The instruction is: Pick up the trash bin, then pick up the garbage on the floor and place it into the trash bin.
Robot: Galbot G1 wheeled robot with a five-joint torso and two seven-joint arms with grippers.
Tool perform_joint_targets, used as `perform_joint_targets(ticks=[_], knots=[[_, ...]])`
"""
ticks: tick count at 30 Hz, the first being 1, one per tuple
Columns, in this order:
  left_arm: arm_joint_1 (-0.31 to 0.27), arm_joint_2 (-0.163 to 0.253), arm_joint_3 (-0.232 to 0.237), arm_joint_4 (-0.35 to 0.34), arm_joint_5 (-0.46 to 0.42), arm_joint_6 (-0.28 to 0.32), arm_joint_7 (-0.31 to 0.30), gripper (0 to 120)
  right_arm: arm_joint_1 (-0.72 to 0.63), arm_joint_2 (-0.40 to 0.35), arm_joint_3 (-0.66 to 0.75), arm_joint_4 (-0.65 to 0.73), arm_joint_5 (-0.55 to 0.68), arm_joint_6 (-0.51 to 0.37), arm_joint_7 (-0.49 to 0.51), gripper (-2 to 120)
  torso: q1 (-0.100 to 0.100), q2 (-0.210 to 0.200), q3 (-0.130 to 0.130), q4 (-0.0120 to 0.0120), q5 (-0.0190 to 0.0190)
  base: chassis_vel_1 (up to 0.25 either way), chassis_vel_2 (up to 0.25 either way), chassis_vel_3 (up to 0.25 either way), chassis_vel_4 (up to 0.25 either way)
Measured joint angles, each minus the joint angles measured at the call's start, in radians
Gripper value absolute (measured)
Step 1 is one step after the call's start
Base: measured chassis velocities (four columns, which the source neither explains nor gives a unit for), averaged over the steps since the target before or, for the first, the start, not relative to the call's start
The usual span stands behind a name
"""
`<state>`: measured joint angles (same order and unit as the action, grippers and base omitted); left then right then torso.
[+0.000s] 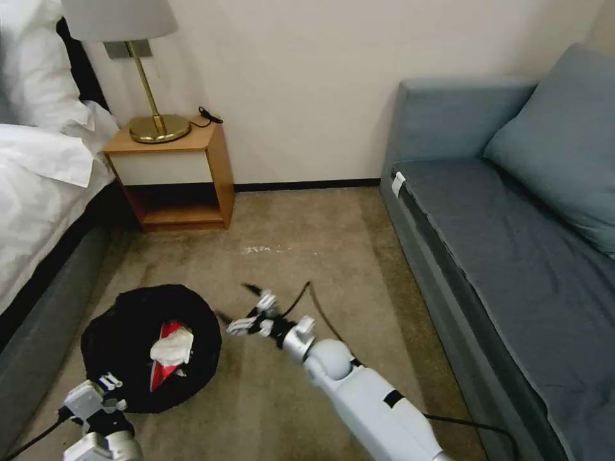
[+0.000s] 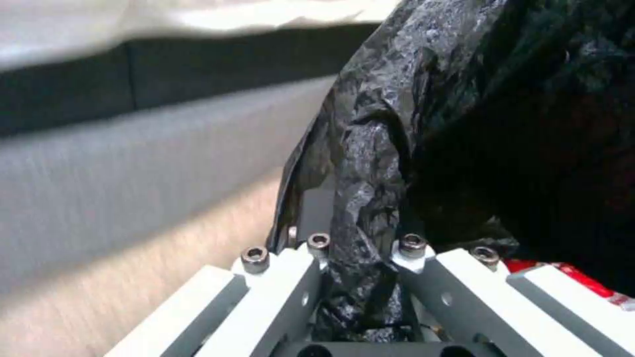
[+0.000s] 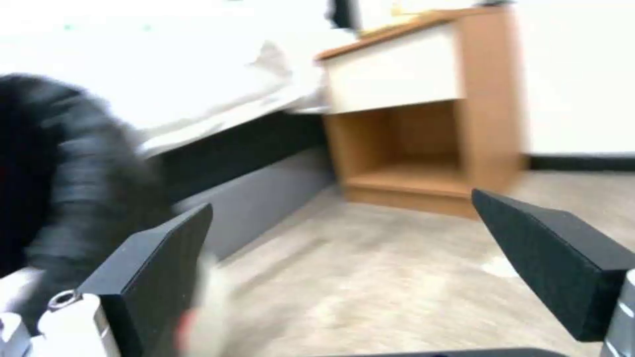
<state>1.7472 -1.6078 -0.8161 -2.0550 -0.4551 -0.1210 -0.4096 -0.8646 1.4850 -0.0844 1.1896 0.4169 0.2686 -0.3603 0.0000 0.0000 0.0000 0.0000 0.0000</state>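
Carpeted bedroom floor, left hand (image 2: 360,277) clamped on trash bin (image 1: 122,339) liner, right hand (image 3: 357,277) spread empty.

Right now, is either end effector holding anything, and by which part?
The left end effector is shut on the trash bin, pinching its bag-covered rim at the near edge. The right end effector is open beside the bin, holding nothing.
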Motion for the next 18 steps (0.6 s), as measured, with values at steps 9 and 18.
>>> perform_joint_targets(ticks=[9, 18], knots=[[-0.071, 0.027, -0.031, -0.022, -0.48, 0.149, -0.152, 3, -0.047, -0.058, 0.141, 0.074, 0.138, -0.09, 0.097, 100, 0.0, 0.0, 0.0, -0.0001, 0.0003, 0.0, 0.0, 0.0, 0.0], [-0.132, 0.001, -0.055, -0.005, -0.556, 0.239, -0.373, 3, -0.121, -0.128, 0.166, 0.163, 0.129, -0.108, 0.101, 100, 0.0, 0.0, 0.0, 0.0, 0.0, 0.0, 0.0, 0.0, 0.0]])
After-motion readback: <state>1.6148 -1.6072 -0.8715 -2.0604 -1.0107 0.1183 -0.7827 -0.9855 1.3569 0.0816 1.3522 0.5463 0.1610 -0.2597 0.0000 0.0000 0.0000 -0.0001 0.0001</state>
